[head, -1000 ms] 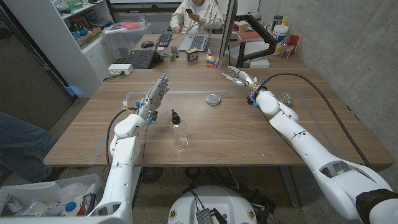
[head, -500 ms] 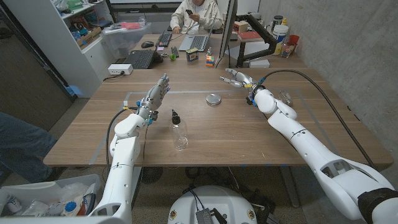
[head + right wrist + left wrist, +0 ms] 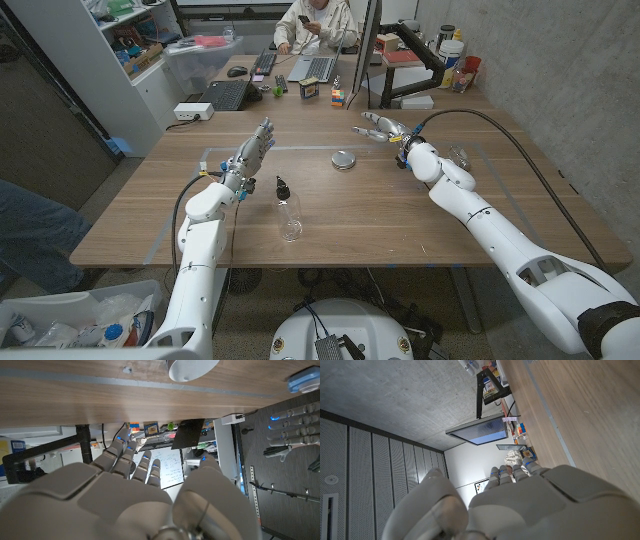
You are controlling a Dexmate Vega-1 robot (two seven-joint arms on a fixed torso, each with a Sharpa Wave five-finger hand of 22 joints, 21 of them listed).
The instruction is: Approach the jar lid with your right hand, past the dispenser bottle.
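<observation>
The jar lid (image 3: 344,158) is being approached by the right hand (image 3: 379,127) (fingers spread, empty), judged partway; contact is not yet being made.

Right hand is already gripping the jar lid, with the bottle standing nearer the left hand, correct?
Not quite. The right hand holds nothing: in the head view it is in the air beside the lid, apart from it, fingers spread. The rest stands: the bottle is upright nearer the left hand.
</observation>
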